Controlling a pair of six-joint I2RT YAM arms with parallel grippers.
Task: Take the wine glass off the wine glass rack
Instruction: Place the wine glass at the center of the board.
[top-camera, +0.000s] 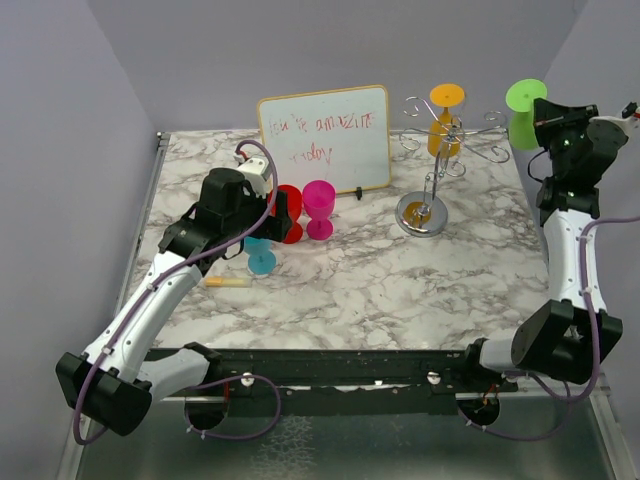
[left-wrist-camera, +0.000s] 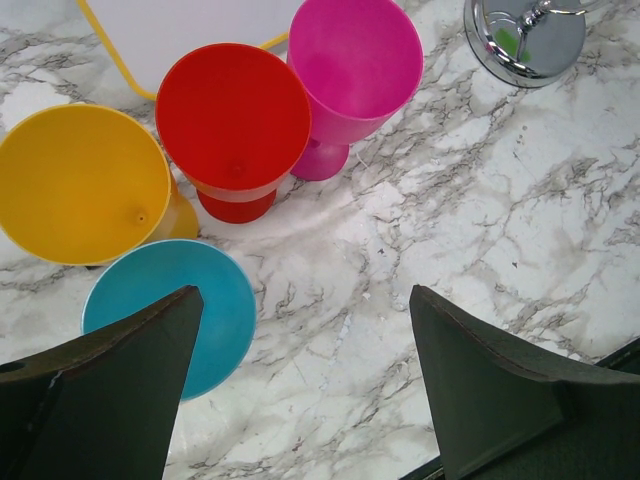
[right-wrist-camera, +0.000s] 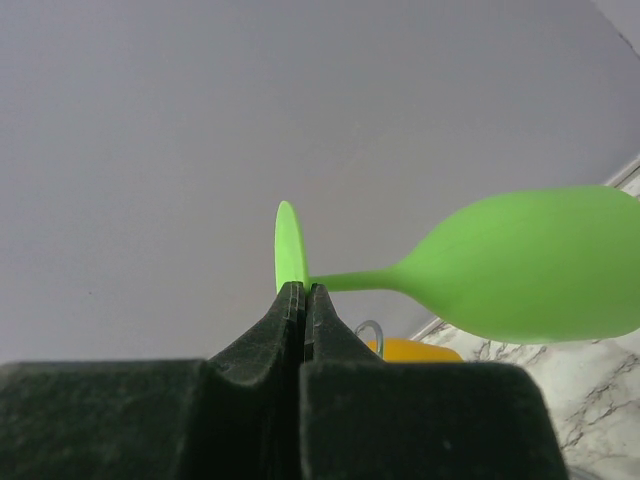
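Nearest the arm bases, the left gripper (left-wrist-camera: 305, 296) hovers over the marbled desk (left-wrist-camera: 480, 220) with its fingers spread wide and nothing between them. Below it stands a tight cluster of glasses: yellow glass (left-wrist-camera: 80, 180), red glass (left-wrist-camera: 232, 115) and pink glass (left-wrist-camera: 355, 60) sit upright with mouths open and nothing inside. A teal glass (left-wrist-camera: 200, 300) shows its open mouth, so it stands upright too. They look gathered there as a drop-off spot.

Further back, the wine glass rack (top-camera: 432, 165) stands on its shiny round base, with an orange glass (top-camera: 443, 125) hanging bowl-down from a curled arm, held by its foot.

Beyond, at the right, the right gripper (right-wrist-camera: 303, 290) has its fingers pressed together on the thin foot rim of the green wine glass (right-wrist-camera: 530, 265), the pinch suiting that flat disc. The glass is in the air just beside the rack's right arm, seemingly clear of it. A whiteboard (top-camera: 325, 135) leans at the back.
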